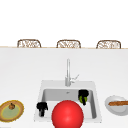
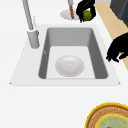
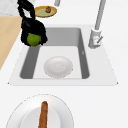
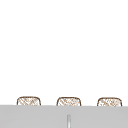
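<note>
- Right hand (image 1: 83,96): in the air over the right part of the sink (image 1: 40,86), fingers pointing down and curled round a green fruit (image 1: 84,99). In the right side view the hand (image 3: 32,31) wraps the fruit (image 3: 33,39) from above, with the fruit showing below the fingers. In the left side view the same hand (image 2: 86,7) holds the fruit (image 2: 87,15) near the far rim of the sink.
- Left hand (image 1: 41,108): in the air at the sink's front-left corner, holding nothing, fingers hanging down and loosely bent. In the left side view it (image 2: 118,48) hangs over the sink's front rim.
- Bowl (image 2: 69,65): white, on the sink floor, below and between the two hands, touched by neither.
- Tap (image 1: 68,72): behind both hands, at the back rim of the sink.
- White plate (image 1: 111,108): on the bench right of the right hand, carrying a brown stick (image 1: 118,103).
- Yellow plate (image 1: 18,111): on the bench left of the left hand, with a small brown item (image 1: 11,106) on it.
- Red ball (image 1: 67,114): in front of the sink, between the two hands in the front view.
</note>
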Controlling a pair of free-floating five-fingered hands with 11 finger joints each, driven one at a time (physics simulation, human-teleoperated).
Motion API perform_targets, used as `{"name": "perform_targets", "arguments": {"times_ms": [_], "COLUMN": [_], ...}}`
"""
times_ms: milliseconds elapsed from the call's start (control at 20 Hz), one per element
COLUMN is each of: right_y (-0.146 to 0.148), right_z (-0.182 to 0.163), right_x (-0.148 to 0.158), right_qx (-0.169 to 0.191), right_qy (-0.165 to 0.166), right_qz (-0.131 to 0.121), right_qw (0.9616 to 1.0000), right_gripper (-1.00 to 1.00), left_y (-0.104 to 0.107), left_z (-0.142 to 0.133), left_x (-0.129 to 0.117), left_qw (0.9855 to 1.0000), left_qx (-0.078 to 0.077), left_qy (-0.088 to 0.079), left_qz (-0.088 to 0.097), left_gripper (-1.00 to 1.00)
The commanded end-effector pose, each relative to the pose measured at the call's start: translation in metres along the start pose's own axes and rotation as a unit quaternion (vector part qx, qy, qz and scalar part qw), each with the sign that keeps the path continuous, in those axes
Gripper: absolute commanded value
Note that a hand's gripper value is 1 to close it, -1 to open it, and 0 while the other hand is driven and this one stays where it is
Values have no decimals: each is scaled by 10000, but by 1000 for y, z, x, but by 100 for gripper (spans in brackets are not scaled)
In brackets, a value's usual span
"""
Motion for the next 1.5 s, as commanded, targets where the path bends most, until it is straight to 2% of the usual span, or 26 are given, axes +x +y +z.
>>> {"name": "perform_targets", "arguments": {"times_ms": [0,700,1000,1450], "right_y": [-2,-5,6,27], "right_z": [22,109,141,183], "right_x": [-10,-59,-87,-128], "right_qx": [-31,39,73,189], "right_qy": [168,-13,-166,-243], "right_qz": [-164,-356,-379,-559], "right_qw": [9997,9994,9991,9980], "right_gripper": [100,100,100,100], "left_y": [0,0,0,0], "left_z": [0,0,0,0], "left_x": [0,0,0,0], "left_qw": [10000,10000,10000,10000], "left_qx": [0,0,0,0], "left_qy": [0,0,0,0], "left_qz": [0,0,0,0], "left_gripper": [0,0,0,0]}}
